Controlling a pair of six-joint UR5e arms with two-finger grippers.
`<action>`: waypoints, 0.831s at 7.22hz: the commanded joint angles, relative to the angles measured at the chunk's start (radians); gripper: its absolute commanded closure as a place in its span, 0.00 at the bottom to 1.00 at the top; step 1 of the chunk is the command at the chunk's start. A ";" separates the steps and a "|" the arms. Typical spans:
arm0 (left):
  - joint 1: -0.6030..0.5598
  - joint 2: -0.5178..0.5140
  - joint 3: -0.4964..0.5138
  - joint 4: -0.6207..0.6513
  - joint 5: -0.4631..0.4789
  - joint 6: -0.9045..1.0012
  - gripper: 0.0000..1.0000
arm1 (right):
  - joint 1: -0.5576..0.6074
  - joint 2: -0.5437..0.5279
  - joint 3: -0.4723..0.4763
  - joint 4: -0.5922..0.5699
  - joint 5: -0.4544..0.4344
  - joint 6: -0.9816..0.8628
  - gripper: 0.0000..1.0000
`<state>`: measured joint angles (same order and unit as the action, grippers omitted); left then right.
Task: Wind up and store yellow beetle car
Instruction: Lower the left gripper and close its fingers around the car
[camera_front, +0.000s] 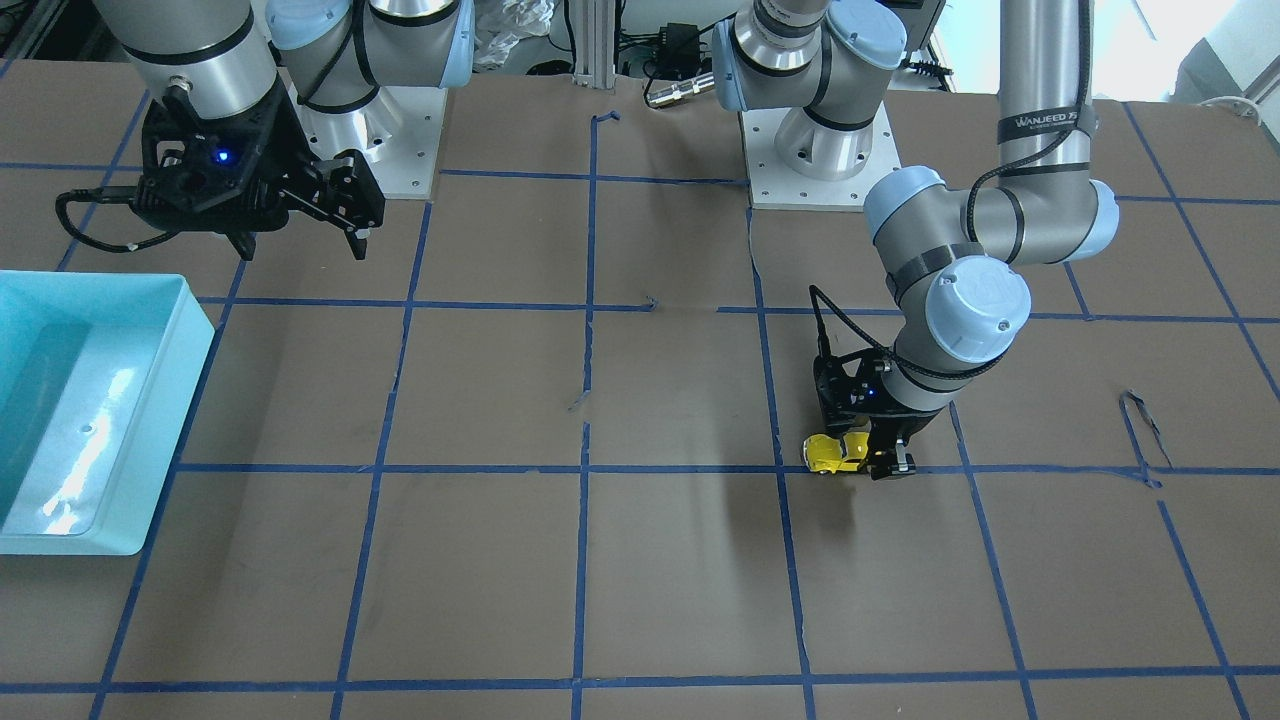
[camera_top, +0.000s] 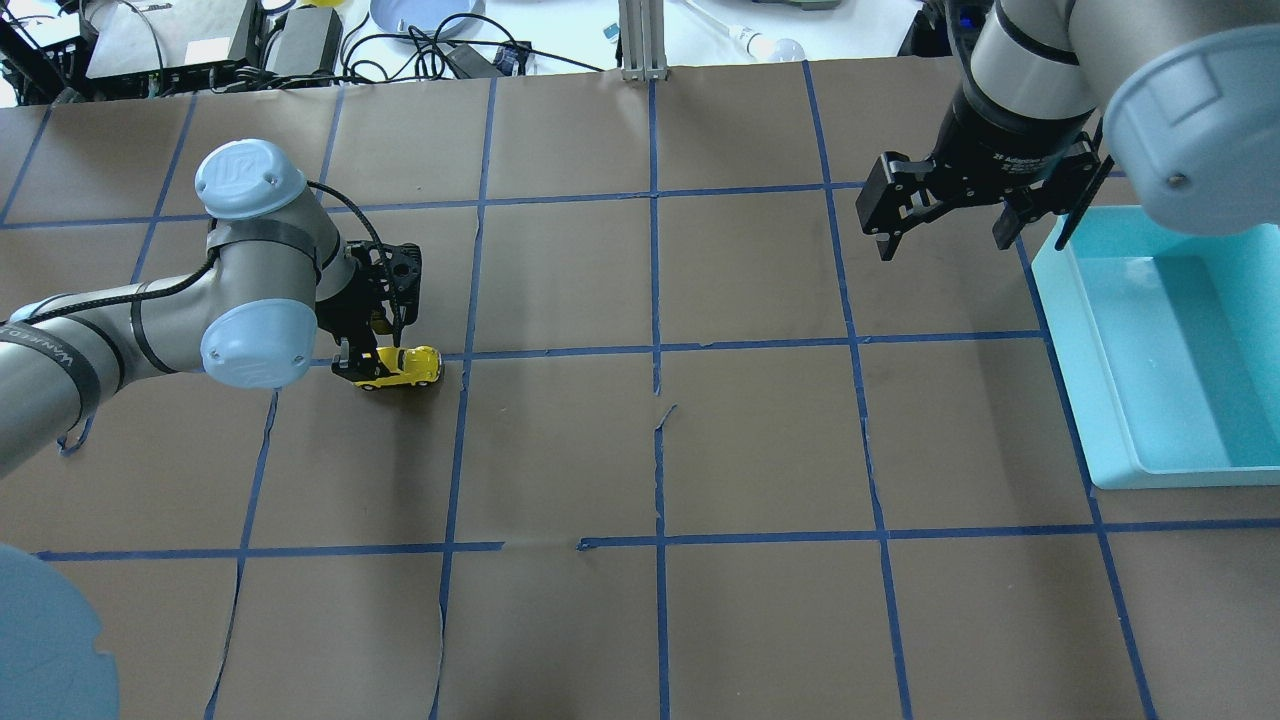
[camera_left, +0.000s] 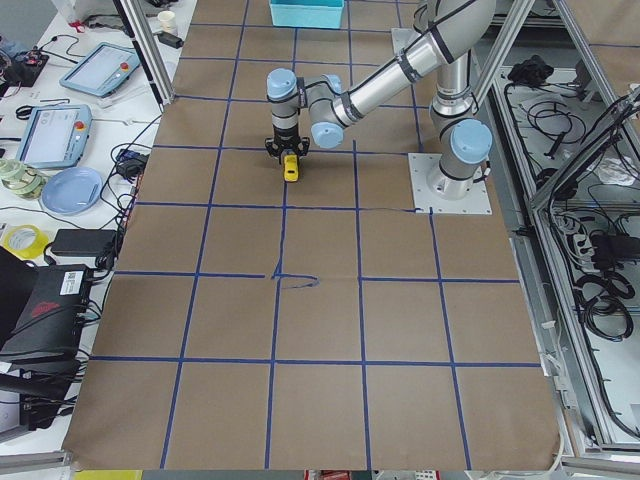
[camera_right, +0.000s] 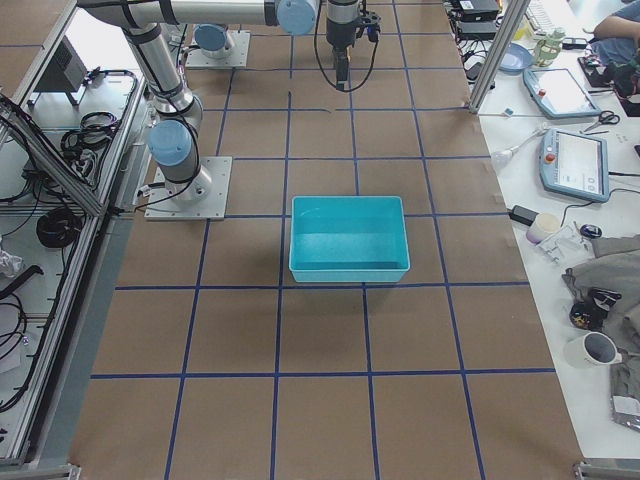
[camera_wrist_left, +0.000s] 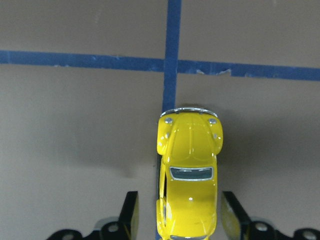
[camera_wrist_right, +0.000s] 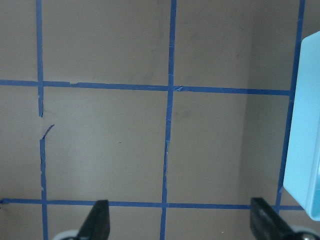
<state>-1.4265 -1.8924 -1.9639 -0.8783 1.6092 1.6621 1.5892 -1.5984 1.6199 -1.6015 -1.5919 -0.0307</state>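
The yellow beetle car (camera_front: 835, 453) stands on the brown table on a blue tape line, also in the overhead view (camera_top: 408, 366) and the left wrist view (camera_wrist_left: 189, 165), its silvery front pointing away from the wrist. My left gripper (camera_top: 366, 362) is low at the table and open, its fingers (camera_wrist_left: 131, 215) on either side of the car's rear with narrow gaps. My right gripper (camera_top: 945, 235) is open and empty, held above the table beside the bin, far from the car.
A turquoise bin (camera_top: 1062, 330) sits at the table's right end, empty; its edge shows in the right wrist view (camera_wrist_right: 300, 125). Blue tape lines cross the brown table cover (camera_top: 650, 450). Cables and devices lie beyond the far edge.
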 joint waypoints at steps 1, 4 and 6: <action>0.000 0.012 -0.018 -0.007 0.003 -0.001 0.36 | -0.002 0.000 0.000 0.002 0.000 -0.002 0.00; 0.000 -0.016 -0.021 0.005 -0.005 0.008 0.36 | 0.000 -0.002 0.000 0.002 0.000 0.000 0.00; 0.001 -0.031 -0.018 0.010 -0.005 0.016 0.54 | 0.000 0.000 0.000 0.002 0.000 0.000 0.00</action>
<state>-1.4264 -1.9145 -1.9819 -0.8714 1.6038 1.6719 1.5892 -1.5988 1.6199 -1.5993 -1.5923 -0.0307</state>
